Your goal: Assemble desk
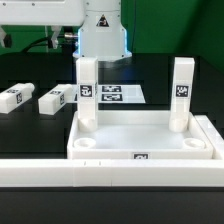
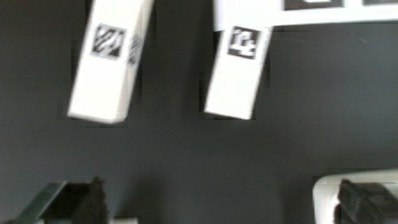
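Observation:
The white tray-like tabletop [image 1: 140, 135] lies in the middle of the exterior view. Two white tagged legs stand upright in its far corners, one on the exterior view's left [image 1: 87, 92] and one on the right [image 1: 181, 90]. Two more legs lie loose on the black table at the left [image 1: 17, 98] [image 1: 54, 100]. In the wrist view these loose legs [image 2: 111, 60] [image 2: 237, 65] lie side by side, well beyond my gripper [image 2: 222, 205]. The gripper is open, with only bare table between its dark fingers [image 2: 80, 200]. It shows at the top left of the exterior view.
The marker board [image 1: 115, 93] lies flat behind the tabletop, and its edge shows in the wrist view [image 2: 329, 8]. A long low white wall [image 1: 100, 172] runs along the front. The arm's white base [image 1: 103, 38] stands at the back. A white rounded edge [image 2: 324, 190] sits by one finger.

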{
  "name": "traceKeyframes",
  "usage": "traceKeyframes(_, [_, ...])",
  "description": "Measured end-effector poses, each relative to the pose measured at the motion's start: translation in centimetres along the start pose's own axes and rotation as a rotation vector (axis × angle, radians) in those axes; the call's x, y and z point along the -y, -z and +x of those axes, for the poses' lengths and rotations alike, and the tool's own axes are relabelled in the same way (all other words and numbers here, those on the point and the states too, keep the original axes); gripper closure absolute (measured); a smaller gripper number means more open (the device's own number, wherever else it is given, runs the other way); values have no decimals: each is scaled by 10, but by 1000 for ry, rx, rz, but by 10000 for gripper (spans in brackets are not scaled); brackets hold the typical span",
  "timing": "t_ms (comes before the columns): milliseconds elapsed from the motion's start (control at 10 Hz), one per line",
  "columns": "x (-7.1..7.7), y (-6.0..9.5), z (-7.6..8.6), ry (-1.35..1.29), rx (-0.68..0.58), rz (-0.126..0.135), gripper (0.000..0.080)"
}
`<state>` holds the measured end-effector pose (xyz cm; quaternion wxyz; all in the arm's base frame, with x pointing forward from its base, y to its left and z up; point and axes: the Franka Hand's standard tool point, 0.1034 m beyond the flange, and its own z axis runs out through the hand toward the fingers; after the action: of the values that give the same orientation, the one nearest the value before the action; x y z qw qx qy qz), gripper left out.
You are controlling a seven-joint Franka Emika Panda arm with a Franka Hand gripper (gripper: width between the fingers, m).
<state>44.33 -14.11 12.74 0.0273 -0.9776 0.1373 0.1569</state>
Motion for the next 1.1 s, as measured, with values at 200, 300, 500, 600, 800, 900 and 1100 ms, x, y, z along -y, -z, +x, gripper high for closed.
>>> traceKeyframes(200, [5, -1, 1, -129, 1, 1, 151])
traceKeyframes(300, [5, -1, 1, -148, 2, 1, 151])
traceKeyframes(500, [2, -8, 0, -92, 0, 35, 151])
traceKeyframes(600, [1, -17, -3, -59, -15, 32, 151])
traceKeyframes(800, [4, -30, -3, 38, -59, 17, 151])
traceKeyframes(900, [5, -31, -7, 38, -26, 21, 151])
traceKeyframes(1100, [6, -33, -11, 40, 25, 25, 151])
